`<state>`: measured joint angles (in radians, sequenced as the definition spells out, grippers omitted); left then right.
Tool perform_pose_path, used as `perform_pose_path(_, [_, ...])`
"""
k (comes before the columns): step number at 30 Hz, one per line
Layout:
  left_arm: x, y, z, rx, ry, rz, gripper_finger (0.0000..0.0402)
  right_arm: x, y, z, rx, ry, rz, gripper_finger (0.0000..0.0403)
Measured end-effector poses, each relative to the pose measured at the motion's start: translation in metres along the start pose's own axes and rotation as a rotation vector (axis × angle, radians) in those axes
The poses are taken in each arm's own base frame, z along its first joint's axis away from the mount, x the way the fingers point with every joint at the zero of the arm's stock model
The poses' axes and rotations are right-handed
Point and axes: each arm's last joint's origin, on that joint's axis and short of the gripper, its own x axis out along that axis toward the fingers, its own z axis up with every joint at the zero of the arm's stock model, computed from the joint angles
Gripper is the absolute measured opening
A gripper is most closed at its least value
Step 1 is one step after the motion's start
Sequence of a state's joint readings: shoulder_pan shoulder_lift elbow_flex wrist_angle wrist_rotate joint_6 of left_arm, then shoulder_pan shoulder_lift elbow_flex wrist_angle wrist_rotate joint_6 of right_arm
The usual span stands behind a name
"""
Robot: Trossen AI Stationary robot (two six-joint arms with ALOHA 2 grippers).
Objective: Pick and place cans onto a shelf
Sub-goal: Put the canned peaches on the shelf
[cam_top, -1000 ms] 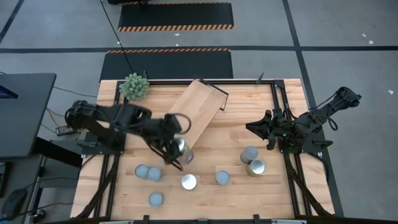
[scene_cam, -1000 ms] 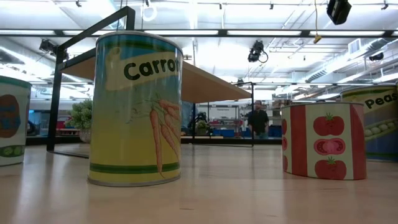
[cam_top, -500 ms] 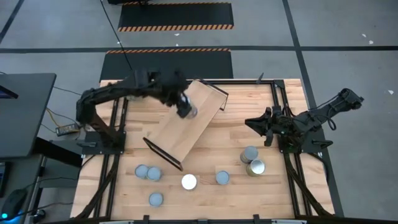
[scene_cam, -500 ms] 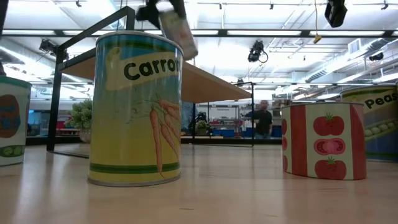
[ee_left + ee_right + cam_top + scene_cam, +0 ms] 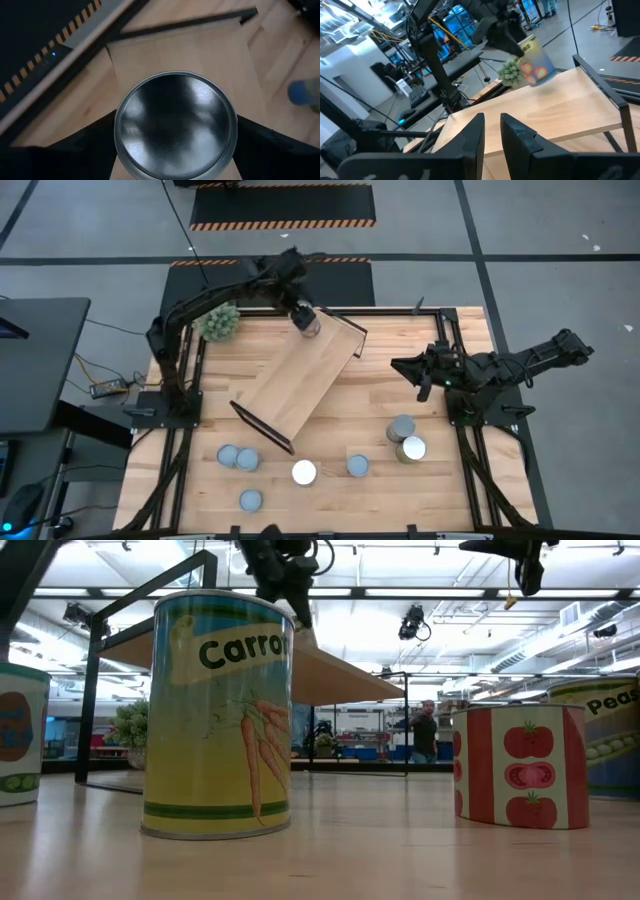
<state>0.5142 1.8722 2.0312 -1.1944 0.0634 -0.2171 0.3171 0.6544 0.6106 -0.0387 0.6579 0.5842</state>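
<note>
**A:** Can is up in the left end effector, clamped between its fingers. In the left wrist view the silvery lid fills the gap between the two dark fingers. From above it hangs over the far end of the shelf, roughly 12 o'clock on the surface. So I'd call this the placing step, carry basically finished, release not yet done.

**B:** Agreed. The right wrist view shows that can tipped a bit and clear of the board, so the next move probably calls for levelling it, lowering until the base sits flat on the shelf, then spreading the fingers. The spiky plant is just beside it toward 9 o'clock, so keep the elbow off that.

**A:** What about the right end effector?

**B:** Waiting near 3 o'clock, fingers a little apart with nothing between them. The loose cans are along the near side: a pair around 4 o'clock, a white-topped one and a bluish one near 6, three more toward 7. The low view has a carrots can and a tomato one standing on the surface. Plenty left.
</note>
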Motion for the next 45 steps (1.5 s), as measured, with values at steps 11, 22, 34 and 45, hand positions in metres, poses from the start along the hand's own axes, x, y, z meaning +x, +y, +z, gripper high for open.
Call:
perform_pose_path(11, [0.015,-0.001,0.025,0.077,0.065,0.083,0.0317,0.003,-0.003,0.002,0.003,0.017,0.022,0.0068])
perform_pose_path(22, [0.02,0.001,0.026,0.122,0.067,0.129,0.0317,0.003,-0.002,0.001,0.003,0.023,0.031,0.0068])
perform_pose_path(34, [0.037,-0.006,0.026,0.157,0.098,0.106,0.0328,0.003,-0.002,0.002,0.001,0.023,0.031,0.0068])
perform_pose_path(45, [0.038,-0.011,0.027,0.252,0.076,0.109,0.0356,0.003,-0.002,0.002,0.0,0.023,0.031,0.0068])
